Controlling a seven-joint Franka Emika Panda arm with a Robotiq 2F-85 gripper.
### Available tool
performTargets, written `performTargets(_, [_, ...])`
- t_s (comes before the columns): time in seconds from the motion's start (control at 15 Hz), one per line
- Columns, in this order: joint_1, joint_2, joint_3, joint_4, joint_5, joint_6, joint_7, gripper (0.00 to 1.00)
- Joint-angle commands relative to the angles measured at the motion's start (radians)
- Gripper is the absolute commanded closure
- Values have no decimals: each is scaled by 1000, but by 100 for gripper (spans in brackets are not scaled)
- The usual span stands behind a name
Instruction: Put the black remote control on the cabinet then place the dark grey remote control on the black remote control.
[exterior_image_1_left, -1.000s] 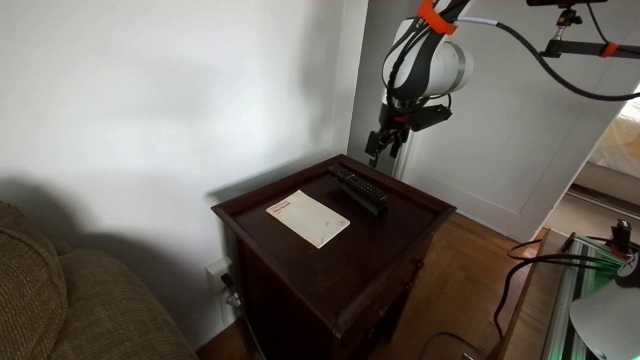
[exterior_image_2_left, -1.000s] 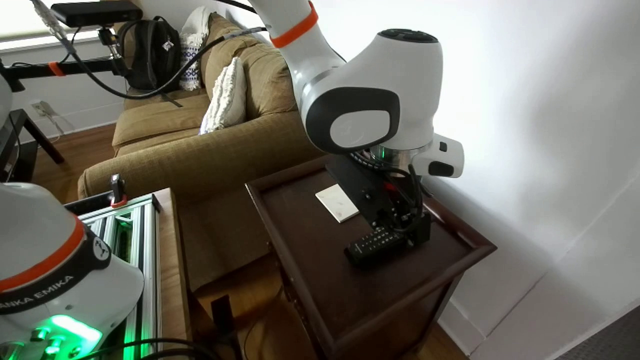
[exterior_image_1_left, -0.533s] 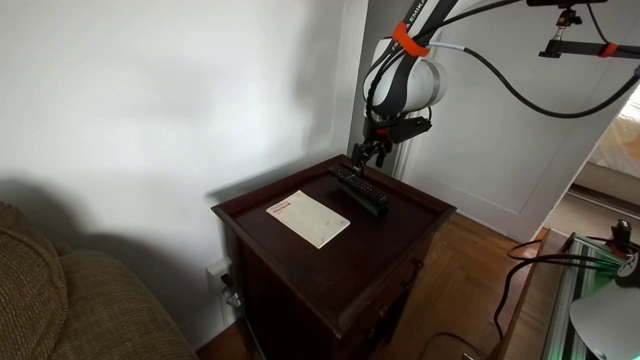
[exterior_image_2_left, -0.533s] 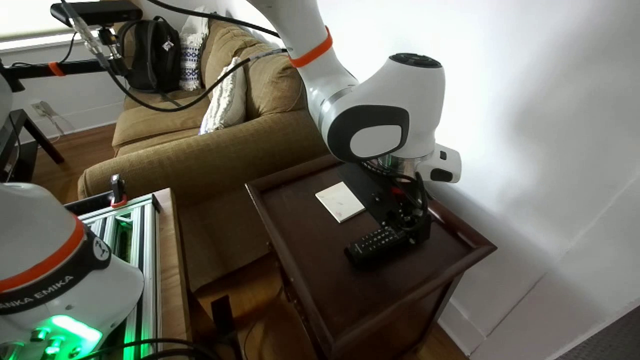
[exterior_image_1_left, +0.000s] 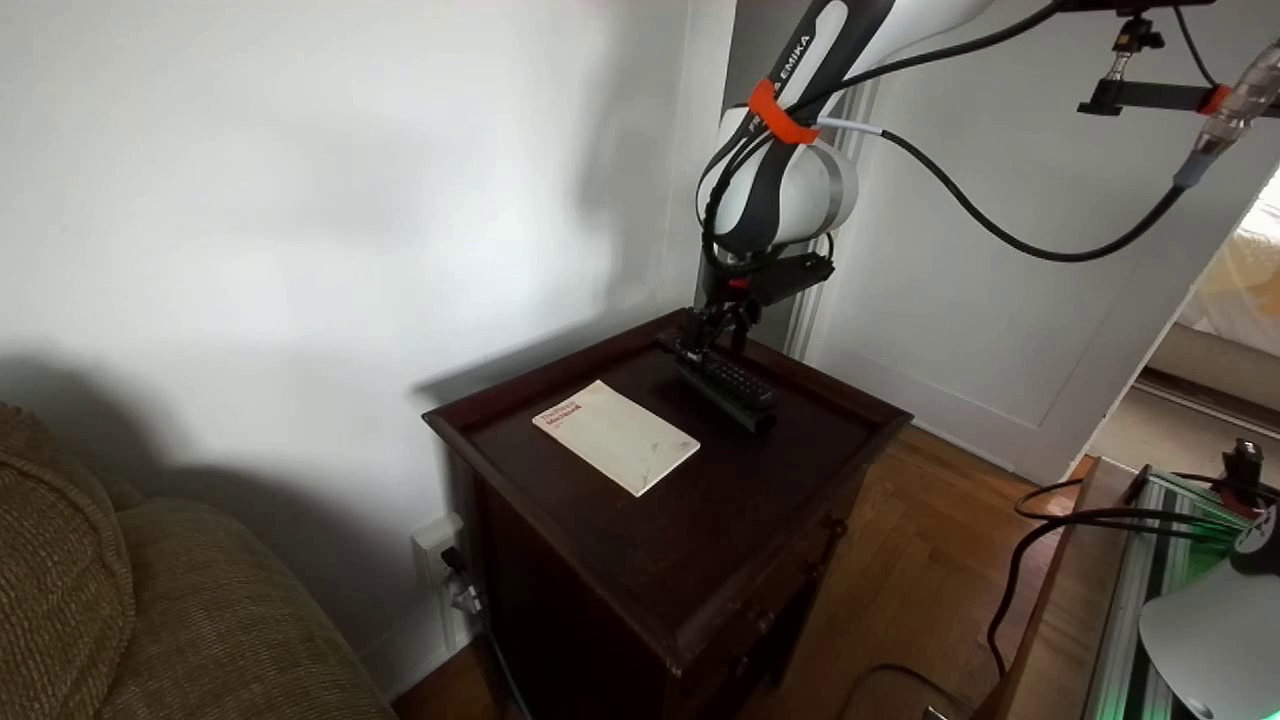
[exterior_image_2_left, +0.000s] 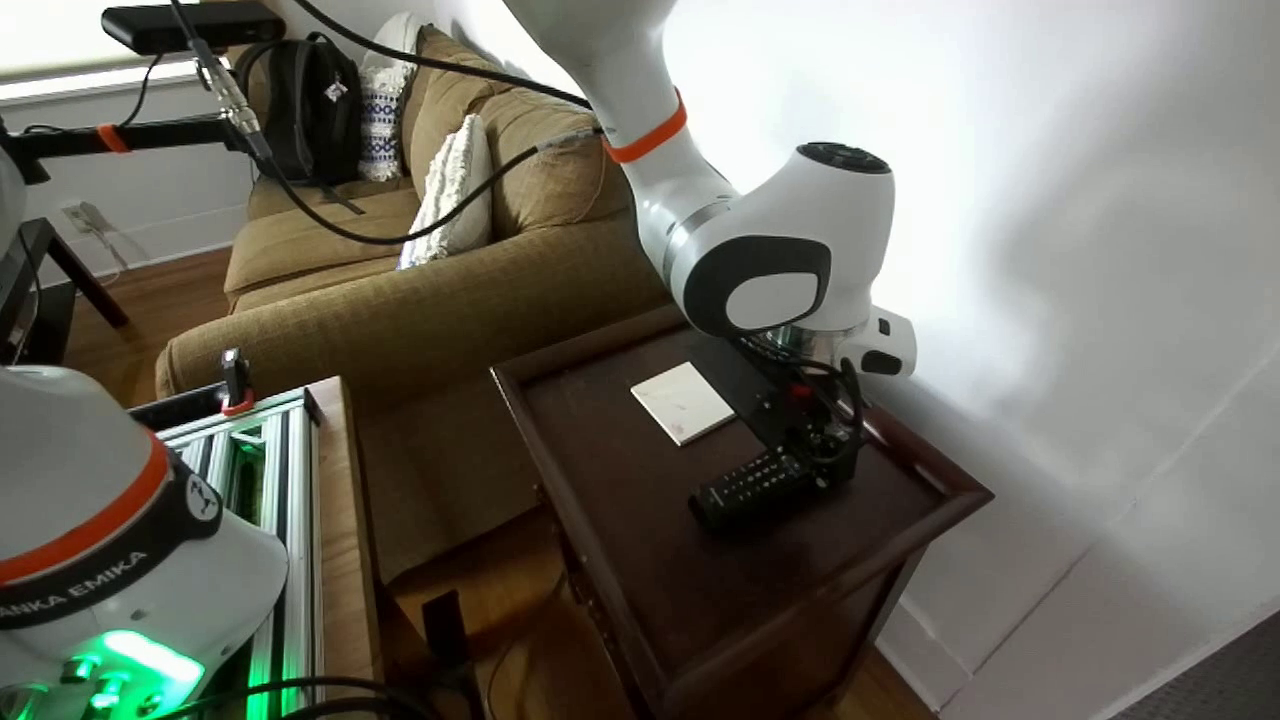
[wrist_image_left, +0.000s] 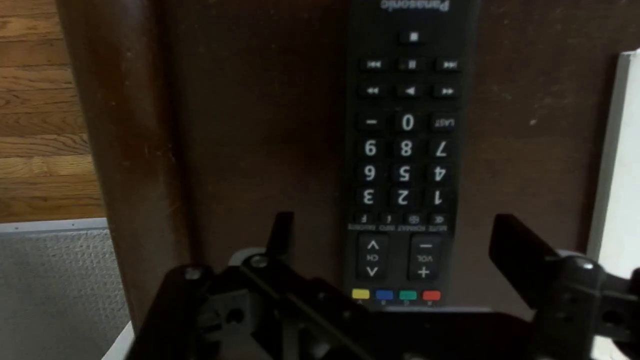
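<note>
A dark Panasonic remote control (wrist_image_left: 405, 160) with white-marked keys lies on the cabinet (wrist_image_left: 260, 125). It also shows in both exterior views (exterior_image_1_left: 742, 382) (exterior_image_2_left: 740, 490). I cannot tell whether it is the black or the dark grey one. A dark body (exterior_image_1_left: 742, 408) shows along and below it; it looks like a second remote underneath, but is too dark to be sure. The dark reddish-brown cabinet top shows in both exterior views (exterior_image_1_left: 690, 530) (exterior_image_2_left: 640, 540). My gripper (wrist_image_left: 395, 217) is open, with one finger on each side of the remote's coloured-button end. It also shows in both exterior views (exterior_image_1_left: 712, 345) (exterior_image_2_left: 812, 468).
A white booklet (exterior_image_1_left: 615, 437) lies on the cabinet beside the remote; its edge shows in the wrist view (wrist_image_left: 617, 175). The cabinet has a raised rim (exterior_image_2_left: 930, 480). White walls (exterior_image_1_left: 330, 200) stand behind it. A tan sofa (exterior_image_2_left: 430, 310) stands beside it.
The arm has come down and moved over to the remote's far end. The gripper is now low around that end. The remote and the booklet have not moved.
</note>
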Motion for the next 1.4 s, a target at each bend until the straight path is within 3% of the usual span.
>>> performTargets(0.0, [-21, 49, 24, 55, -12, -34, 8, 26])
performTargets(0.4, [-16, 72, 18, 77, -17, -34, 18, 70])
performTargets(0.8, [23, -5, -6, 27, -37, -43, 54, 70])
performTargets(1.33, [39, 22, 77, 77, -6, -129, 48, 70])
